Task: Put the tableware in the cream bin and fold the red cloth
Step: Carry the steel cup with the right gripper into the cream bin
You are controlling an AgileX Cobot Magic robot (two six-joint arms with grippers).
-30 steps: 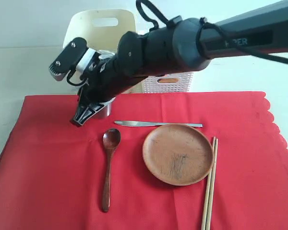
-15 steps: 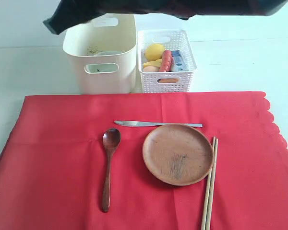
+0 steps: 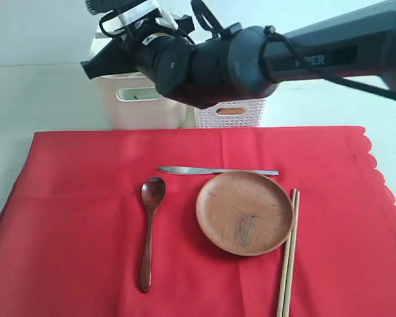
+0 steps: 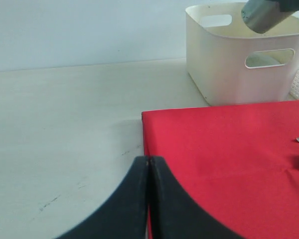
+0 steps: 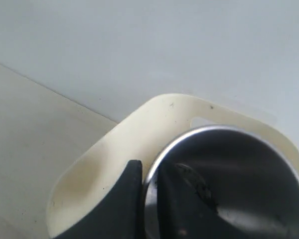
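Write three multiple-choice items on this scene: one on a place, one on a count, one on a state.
1. Where is the steel cup?
A. on the red cloth
B. held over the cream bin
C. in the lattice basket

2. How many tableware pieces lie on the red cloth, chopsticks as one?
A. two
B. four
C. six

3. How do the left jaws stand?
A. shut, empty
B. wide open
C. shut on the cup

Key:
1 B: the right jaws pinch its rim above the bin.
2 B: knife, spoon, plate, chopsticks.
3 A: they meet, nothing between.
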